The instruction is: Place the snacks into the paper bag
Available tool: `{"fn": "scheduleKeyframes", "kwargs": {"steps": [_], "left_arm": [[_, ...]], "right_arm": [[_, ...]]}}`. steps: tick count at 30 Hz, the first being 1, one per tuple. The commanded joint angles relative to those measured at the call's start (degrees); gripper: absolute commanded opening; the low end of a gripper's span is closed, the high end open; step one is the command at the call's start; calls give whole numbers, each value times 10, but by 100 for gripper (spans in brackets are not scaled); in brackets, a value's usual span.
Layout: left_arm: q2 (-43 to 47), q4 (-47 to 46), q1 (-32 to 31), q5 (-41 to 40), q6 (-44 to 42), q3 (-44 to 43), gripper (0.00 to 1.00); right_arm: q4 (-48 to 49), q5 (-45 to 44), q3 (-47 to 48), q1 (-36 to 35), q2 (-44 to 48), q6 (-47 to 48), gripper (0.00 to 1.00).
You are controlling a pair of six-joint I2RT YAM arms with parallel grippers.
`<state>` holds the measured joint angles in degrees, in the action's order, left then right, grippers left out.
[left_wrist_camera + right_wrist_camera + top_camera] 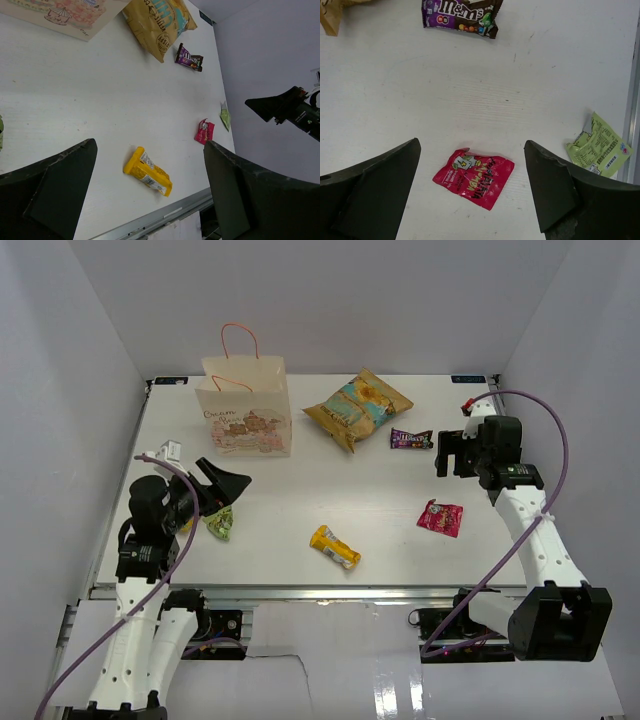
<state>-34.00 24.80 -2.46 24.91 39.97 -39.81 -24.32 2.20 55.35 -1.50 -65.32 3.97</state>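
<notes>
Far left on the tabletop (300,485): paper bag (245,405), upright, mouth up, inside hard to see from here. Just right of it, chip bag (357,408), then purple bar (411,439). Nearer: red pouch (440,517), yellow bar (335,547), green packet (220,523) at near left. At the right edge, pale packet (598,150). Left gripper (232,492) and right gripper (470,142): jaws spread wide, holding nothing. To pick well: lower the right jaws straight over the red pouch, straddle its short side, pinch low against the tabletop, lift clear before swinging to the bag's mouth.
</notes>
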Motion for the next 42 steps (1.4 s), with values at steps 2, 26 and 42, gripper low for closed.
{"fn": "scheduleKeyframes", "kwargs": {"steps": [2,26,42], "left_arm": [[-8,-16,2,14,-1,1,98],[-28,-63,2,26,99,34,98],[-23,-82,2,14,156,69,98]], "right_arm": [[25,70,24,1,5,54,90],[118,-97,236,-278,-310,155,92],[86,-142,477,-300,-592,147,85]]}}
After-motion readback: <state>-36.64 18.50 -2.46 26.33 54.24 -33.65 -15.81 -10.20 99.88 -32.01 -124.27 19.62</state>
